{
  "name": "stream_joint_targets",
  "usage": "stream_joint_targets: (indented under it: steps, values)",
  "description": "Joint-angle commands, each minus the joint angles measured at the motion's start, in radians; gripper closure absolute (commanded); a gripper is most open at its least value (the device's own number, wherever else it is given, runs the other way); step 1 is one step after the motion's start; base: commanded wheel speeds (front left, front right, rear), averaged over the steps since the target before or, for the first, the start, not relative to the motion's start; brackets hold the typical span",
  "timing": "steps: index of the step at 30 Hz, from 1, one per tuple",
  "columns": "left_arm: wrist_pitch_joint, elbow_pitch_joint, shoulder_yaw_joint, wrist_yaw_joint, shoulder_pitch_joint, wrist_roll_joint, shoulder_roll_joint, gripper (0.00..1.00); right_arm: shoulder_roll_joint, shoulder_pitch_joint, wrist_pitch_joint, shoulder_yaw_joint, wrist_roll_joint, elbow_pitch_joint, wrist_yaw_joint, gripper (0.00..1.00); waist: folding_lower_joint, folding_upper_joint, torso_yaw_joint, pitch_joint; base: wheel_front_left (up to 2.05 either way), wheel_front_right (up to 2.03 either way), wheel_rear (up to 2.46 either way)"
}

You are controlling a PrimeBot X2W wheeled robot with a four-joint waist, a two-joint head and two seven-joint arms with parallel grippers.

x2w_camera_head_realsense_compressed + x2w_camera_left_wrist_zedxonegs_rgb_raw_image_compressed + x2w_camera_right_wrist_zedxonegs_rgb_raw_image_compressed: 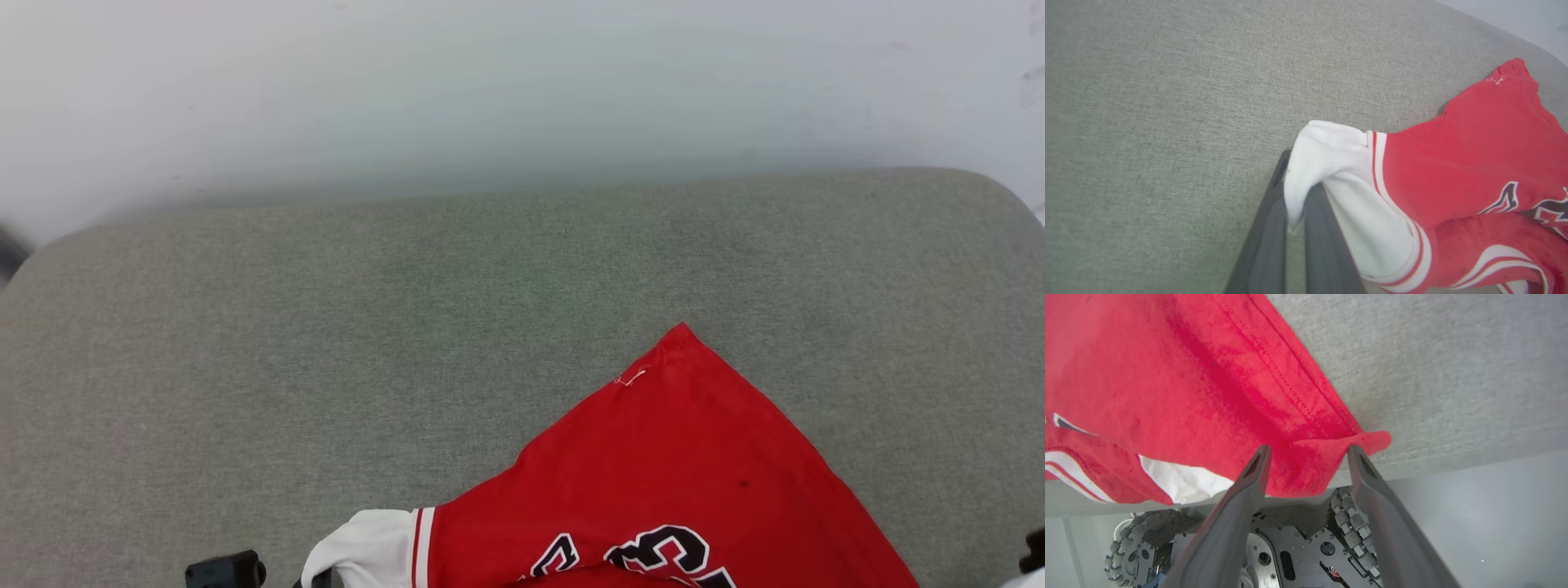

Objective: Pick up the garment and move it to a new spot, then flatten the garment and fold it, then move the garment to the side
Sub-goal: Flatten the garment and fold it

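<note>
The garment [678, 474] is a bright red jersey with a white striped panel and black lettering. It lies at the near right of the grey fabric surface [326, 343], one corner pointing away from me. In the left wrist view my left gripper [1299, 195] is shut on the garment's [1470, 155] white panel. In the right wrist view my right gripper [1309, 452] stands open at the near edge. A red hem corner of the garment [1208, 384] droops between its fingers [1257, 465] and is not pinched.
The grey surface has rounded far corners, with pale floor [522, 82] beyond it. Its left and far parts are bare fabric. In the right wrist view, my base's wheels [1347, 522] show below the near edge [1453, 457].
</note>
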Motion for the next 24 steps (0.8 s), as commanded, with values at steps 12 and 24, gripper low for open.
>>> stream_joint_targets:
  steps: [12,24]
  values:
    - [-0.004,-0.064,-0.017,0.008,-0.095,0.046,0.015,1.0,-0.043,-0.341,-0.458,0.111,-0.002,0.102,0.0,0.0,0.0002,0.0,0.028,0.127,0.0,0.0,0.0]
    - [-0.052,-0.119,-0.068,-0.025,-0.225,0.09,-0.018,1.0,-0.101,-0.728,-0.089,0.27,0.044,0.292,0.0,0.0,0.0002,0.0,0.131,0.28,0.0,0.0,0.0]
